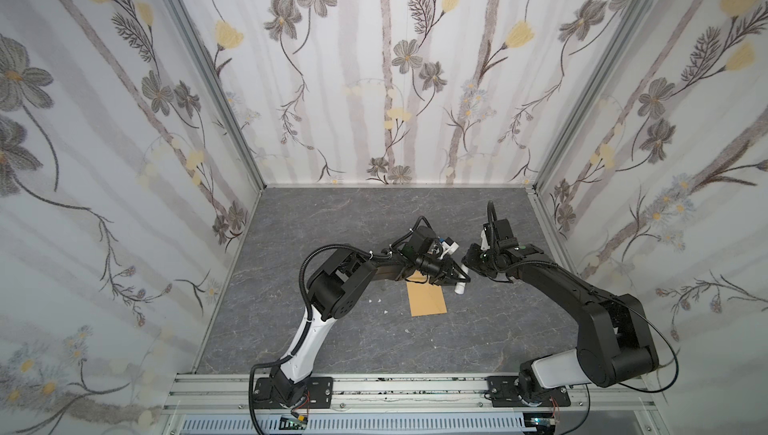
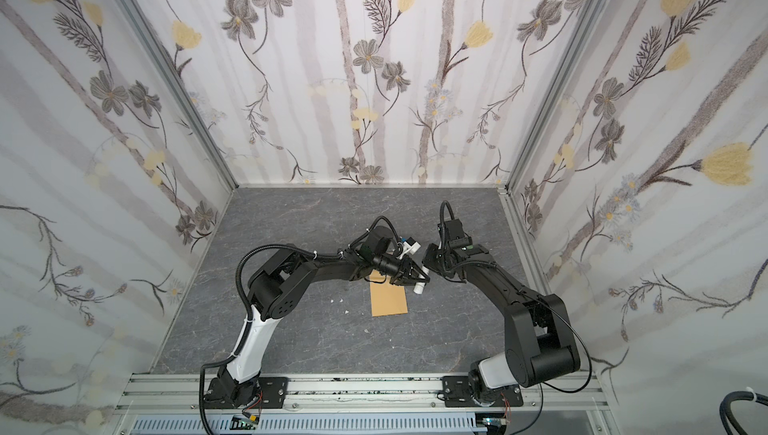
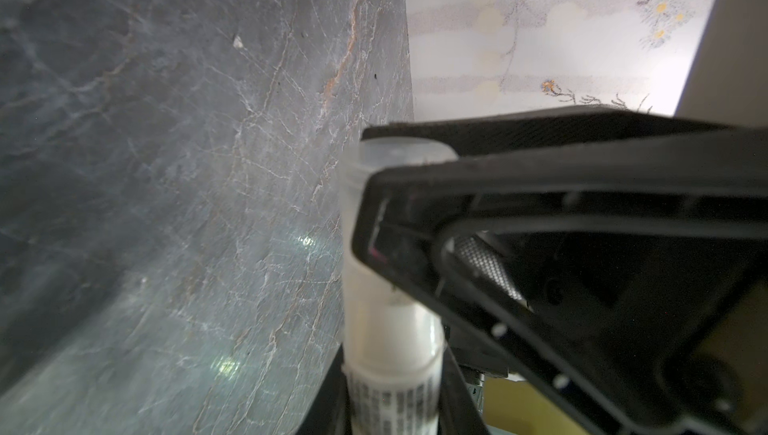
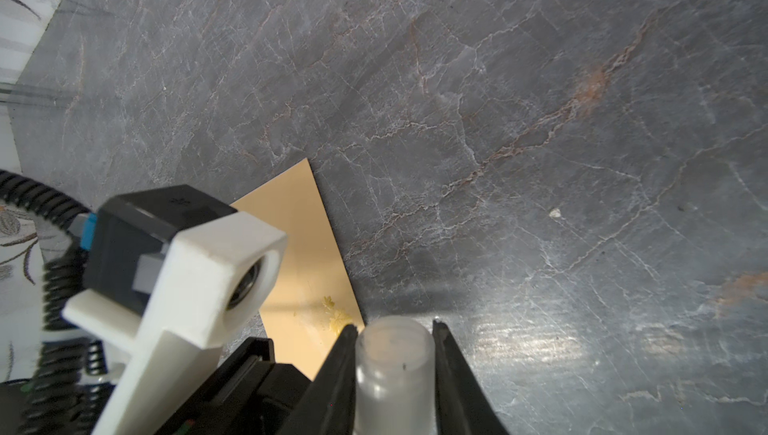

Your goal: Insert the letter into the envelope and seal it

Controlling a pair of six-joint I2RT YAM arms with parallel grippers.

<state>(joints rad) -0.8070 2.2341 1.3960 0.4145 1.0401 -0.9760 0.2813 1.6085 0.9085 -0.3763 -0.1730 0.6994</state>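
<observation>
Right wrist view: right gripper [image 4: 395, 329] clamps white tube [image 4: 392, 374] at capped end; left gripper [image 3: 392, 406] grips its labelled body. Envelope [image 1: 427, 299] flat on table [image 1: 332, 225], far end under grippers, near edges free, open tabletop around.

No words or numbers are reading clearly anywhere. The only print is showing in the left wrist view, on a white label [image 3: 390, 406] wrapping the lower body of the white tube [image 3: 388, 329] that the left gripper [image 1: 456, 281] is holding. Rows of small black characters are running across it, too blurred to make out. On the envelope [image 4: 303, 225] a small yellow flower sticker [image 4: 336, 316] is showing as a picture only.
</observation>
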